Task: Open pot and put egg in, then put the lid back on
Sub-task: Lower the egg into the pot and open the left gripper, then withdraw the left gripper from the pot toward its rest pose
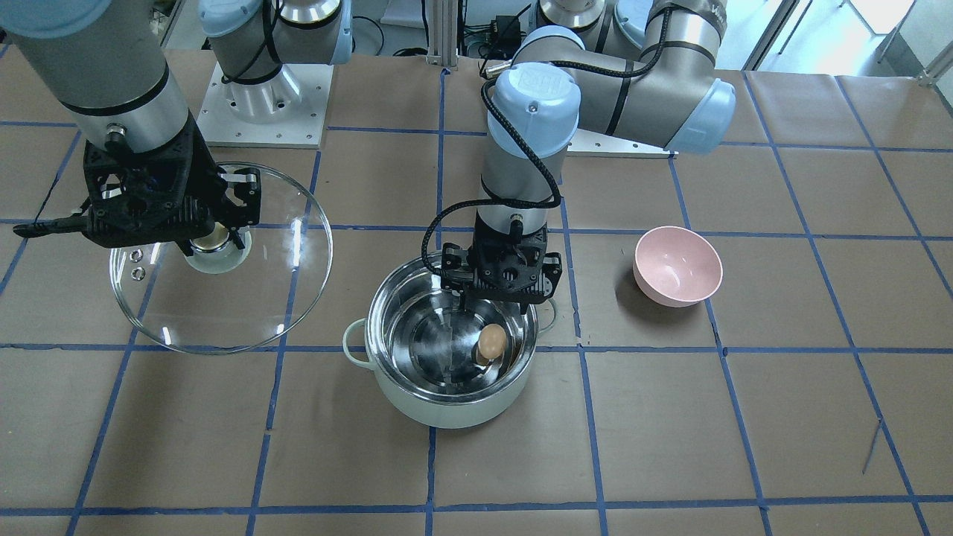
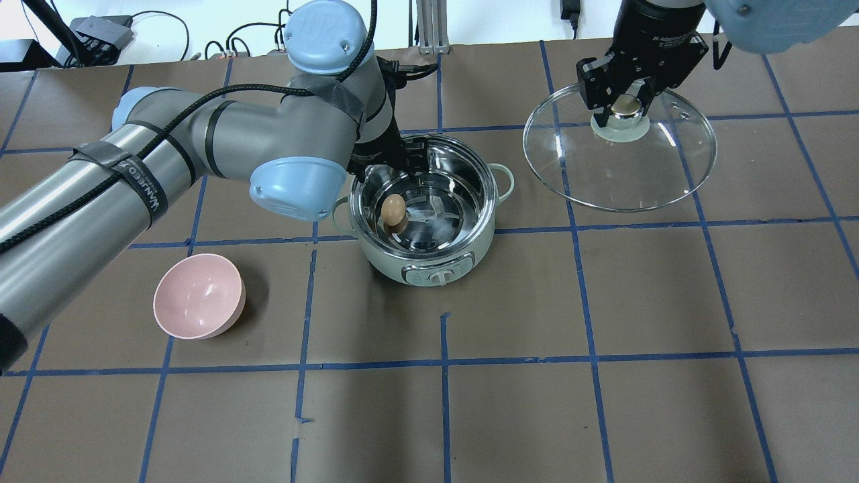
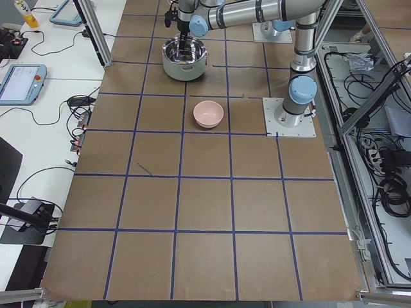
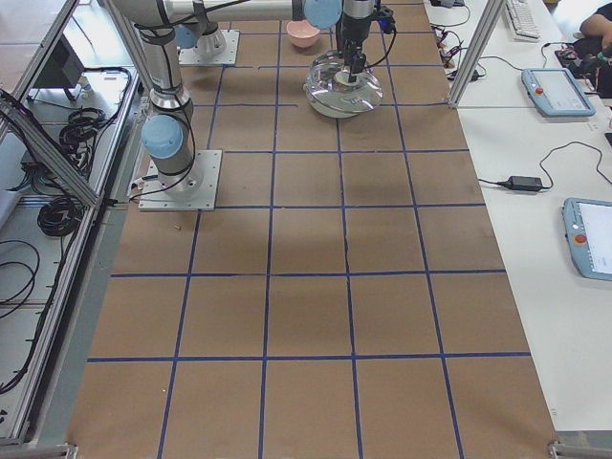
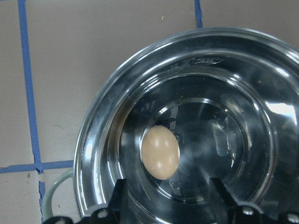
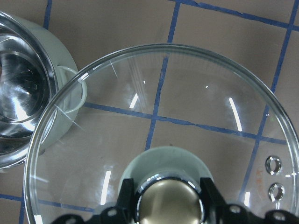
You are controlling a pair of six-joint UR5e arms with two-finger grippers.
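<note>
The mint-green pot (image 1: 447,406) stands open mid-table; it also shows in the overhead view (image 2: 402,265). The tan egg (image 1: 491,342) lies loose on its steel bottom, also seen in the overhead view (image 2: 393,208) and the left wrist view (image 5: 160,151). My left gripper (image 1: 500,289) hangs open over the pot's opening, just above the egg and holding nothing. My right gripper (image 2: 625,107) is shut on the knob of the glass lid (image 2: 624,168). It holds the lid level above the table beside the pot, as the right wrist view shows (image 6: 187,102).
A pink bowl (image 2: 198,296) sits on the table on my left, apart from the pot. The lid's edge overlaps the pot's near loop handle (image 6: 77,88) in the right wrist view. Brown paper with blue tape lines covers the table.
</note>
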